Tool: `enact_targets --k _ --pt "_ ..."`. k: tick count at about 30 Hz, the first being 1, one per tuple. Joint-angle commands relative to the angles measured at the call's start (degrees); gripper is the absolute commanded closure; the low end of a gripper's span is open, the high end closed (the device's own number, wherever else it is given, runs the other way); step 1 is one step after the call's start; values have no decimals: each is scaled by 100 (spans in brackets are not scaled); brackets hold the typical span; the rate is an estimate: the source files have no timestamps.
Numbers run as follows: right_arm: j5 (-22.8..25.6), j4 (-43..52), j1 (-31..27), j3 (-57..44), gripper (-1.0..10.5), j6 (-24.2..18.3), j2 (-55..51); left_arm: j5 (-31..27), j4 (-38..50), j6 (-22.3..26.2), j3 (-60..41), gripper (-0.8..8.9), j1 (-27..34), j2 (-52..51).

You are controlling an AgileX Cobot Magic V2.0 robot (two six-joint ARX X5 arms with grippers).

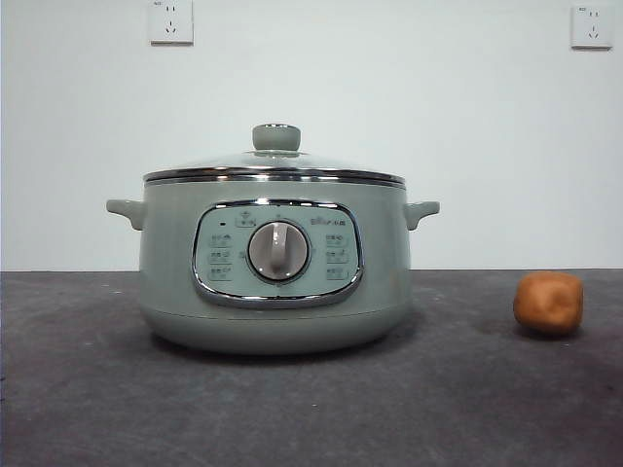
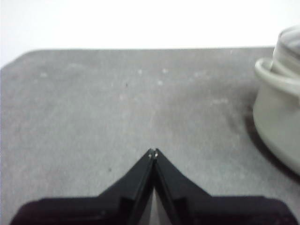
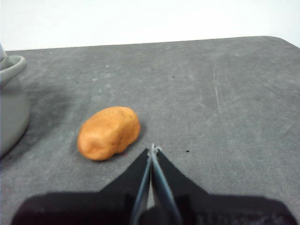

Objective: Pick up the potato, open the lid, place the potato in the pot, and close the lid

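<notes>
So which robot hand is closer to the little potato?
The right one. The right gripper hangs just beside the potato, jaws shut, not touching it. The left gripper, also shut, sits over bare table on the pot's other side.

A bare test bench, lab-like: dark grey tabletop (image 1: 88, 389), plain white wall (image 1: 389, 88), two wall sockets (image 1: 171, 21).

Sage-green pot (image 1: 175, 282) with chrome-framed panel and silver dial; clear lid (image 1: 274, 165), green knob; orange-brown potato (image 1: 549, 303); mottled dark-grey bench (image 1: 311, 409).
</notes>
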Motion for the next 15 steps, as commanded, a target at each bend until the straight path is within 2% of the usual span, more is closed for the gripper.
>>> enact_targets --k 1,3,4,9,12,15 --pt "-17 116 -4 92 935 190 -7 11 190 -63 50 803 11 2" --pt "-17 114 -4 184 930 372 -7 57 223 -61 166 795 11 2" --pt "-20 116 -4 240 890 428 -7 120 219 -61 247 755 11 2" --pt "-61 114 -4 562 563 562 -2 313 212 -70 662 480 11 87" --pt "-68 105 -2 769 465 566 44 328 199 -74 927 434 11 243" --pt "-142 2 -2 1067 438 719 151 393 164 -72 1239 435 11 472"
